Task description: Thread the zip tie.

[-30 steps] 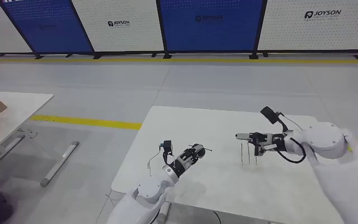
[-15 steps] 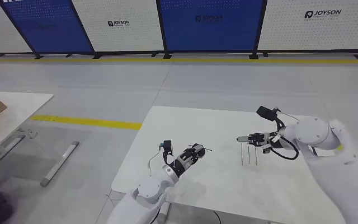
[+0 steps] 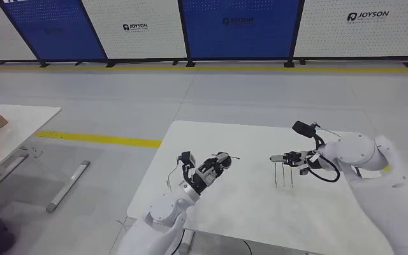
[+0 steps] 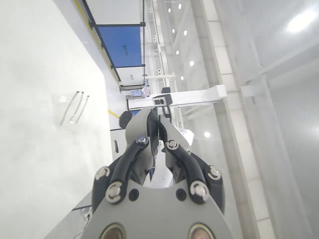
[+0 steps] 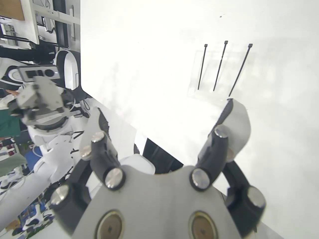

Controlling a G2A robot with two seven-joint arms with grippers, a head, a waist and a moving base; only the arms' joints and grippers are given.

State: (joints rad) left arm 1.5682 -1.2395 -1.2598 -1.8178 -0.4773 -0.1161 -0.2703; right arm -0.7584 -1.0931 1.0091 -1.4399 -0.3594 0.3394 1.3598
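Three zip ties (image 5: 220, 65) lie parallel on the desk (image 5: 149, 26). The right hand (image 5: 165, 110) is open near them; the left hand (image 4: 155, 116) is closed.

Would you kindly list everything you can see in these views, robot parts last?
zip ties: three, black, side by side on the table.
clear sheet: one, see-through, under the zip ties.
table: one, white, in front of the robot.
second table: one, white, at the top view's left edge.
partition panels: several, blue and white, across the floor behind.
floor line: one, yellow, beside the table.
left hand: one, grey and black, shut, over the table's left part.
right hand: one, grey and black, open, near the zip ties, touching none.
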